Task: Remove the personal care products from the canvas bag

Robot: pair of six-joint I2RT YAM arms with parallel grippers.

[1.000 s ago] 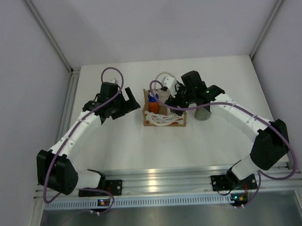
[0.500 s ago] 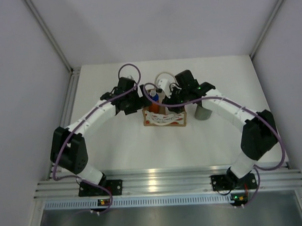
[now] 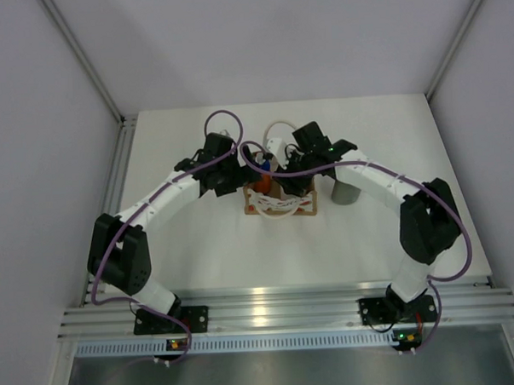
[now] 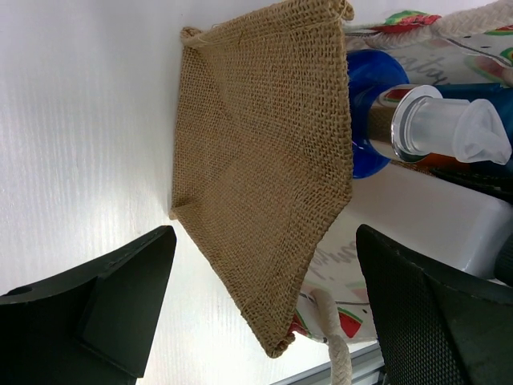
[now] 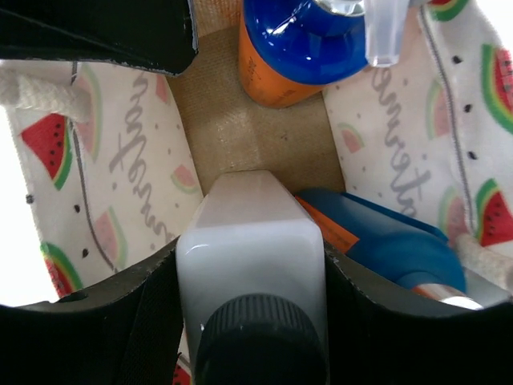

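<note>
The canvas bag (image 3: 281,207) stands mid-table, its burlap side panel (image 4: 256,176) filling the left wrist view. My left gripper (image 4: 264,241) is open, one finger outside that panel, the other over the bag's mouth. Inside the bag my right gripper (image 5: 250,265) is closing on a white bottle (image 5: 248,233) with a dark ribbed cap, one finger on either side of it. An orange bottle with a blue cap (image 5: 300,44) stands behind it, and another blue-and-orange one (image 5: 385,233) leans at the right. A grey-green bottle (image 3: 344,191) stands on the table right of the bag.
A clear spray nozzle (image 4: 449,128) sticks out over the blue cap (image 4: 370,120). A white rope handle (image 4: 337,353) hangs at the bag's near corner. My left finger (image 5: 96,28) sits at the bag's rim in the right wrist view. Metal rail (image 3: 279,315) runs along the near edge.
My right gripper has sunk into the bag and is closing on the white bottle. The left arm swung right, up to the bag's left side, staying open.
</note>
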